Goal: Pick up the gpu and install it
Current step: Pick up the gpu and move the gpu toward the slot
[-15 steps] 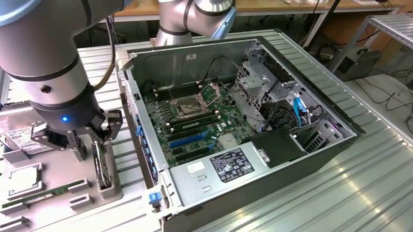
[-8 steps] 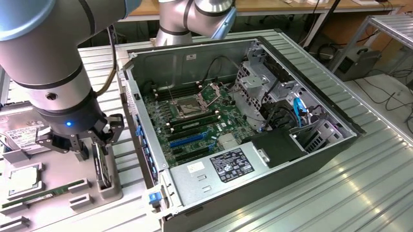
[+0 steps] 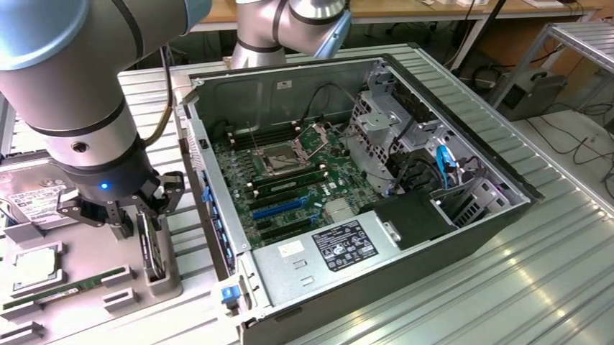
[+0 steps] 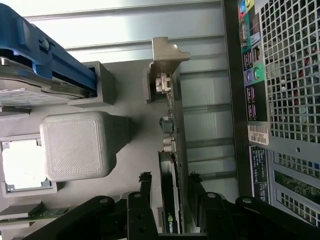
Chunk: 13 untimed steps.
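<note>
The gpu (image 3: pixel 151 248) stands on its edge in a slot of the grey parts holder (image 3: pixel 168 287), at the exterior view's left beside the open computer case. In the wrist view the gpu (image 4: pixel 170 150) is a thin dark card seen edge-on, with its silver end bracket (image 4: pixel 166 55) at the far end. My gripper (image 3: pixel 141 215) hangs just above it, open. The gripper (image 4: pixel 170 181) straddles the card, one black finger (image 4: pixel 145 182) on each side, with a small gap between each finger and the card. Nothing is held.
The open computer case (image 3: pixel 479 223) lies on its side with the motherboard (image 3: pixel 287 172) and blue slots (image 3: pixel 278 205) exposed. The holder also carries a labelled hard drive (image 3: pixel 29 201), a processor (image 3: pixel 34 262) and a green memory stick (image 3: pixel 67 287). A grey block (image 4: pixel 75 145) stands close to the card.
</note>
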{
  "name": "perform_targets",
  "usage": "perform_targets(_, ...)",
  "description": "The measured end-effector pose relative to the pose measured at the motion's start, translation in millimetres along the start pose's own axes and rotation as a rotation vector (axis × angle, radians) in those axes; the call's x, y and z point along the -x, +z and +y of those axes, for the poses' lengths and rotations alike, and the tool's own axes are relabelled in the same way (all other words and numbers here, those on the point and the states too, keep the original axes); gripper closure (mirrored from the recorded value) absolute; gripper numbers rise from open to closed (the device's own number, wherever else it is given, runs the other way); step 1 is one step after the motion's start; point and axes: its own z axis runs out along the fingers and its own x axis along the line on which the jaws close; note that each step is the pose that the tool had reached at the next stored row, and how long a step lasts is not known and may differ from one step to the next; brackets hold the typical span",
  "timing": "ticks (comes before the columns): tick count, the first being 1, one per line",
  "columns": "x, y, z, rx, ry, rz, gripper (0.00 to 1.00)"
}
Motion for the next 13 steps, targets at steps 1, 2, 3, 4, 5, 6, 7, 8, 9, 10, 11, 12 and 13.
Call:
perform_targets(1,-0.1,0.1,0.4,-0.0001,0.006,-0.0003,0.58)
perform_targets(2,-0.1,0.1,0.7,-0.0003,0.011,-0.0004,0.58)
perform_targets(3,-0.1,0.2,1.1,-0.0004,0.014,-0.0006,0.58)
perform_targets(4,-0.2,0.2,1.2,-0.0004,0.015,-0.0006,0.58)
perform_targets(5,-0.2,0.2,1.2,-0.0005,0.015,-0.0006,0.58)
perform_targets(6,-0.2,0.2,1.2,-0.0005,0.016,-0.0006,0.58)
perform_targets(7,-0.2,0.3,1.3,-0.0005,0.016,-0.0007,0.58)
perform_targets(8,-0.3,0.3,1.3,-0.0005,0.014,-0.0006,0.58)
perform_targets(9,-0.5,0.4,1.3,-0.0003,0.010,-0.0004,0.58)
perform_targets(10,-0.8,0.8,1.2,0.0005,0.007,-0.0003,0.58)
perform_targets(11,-0.9,1.3,1.0,0.0020,0.007,-0.0001,0.58)
perform_targets(12,-0.9,1.8,0.9,0.0038,0.006,0.0002,0.58)
perform_targets(13,-0.8,2.1,0.8,0.0051,0.006,0.0003,0.58)
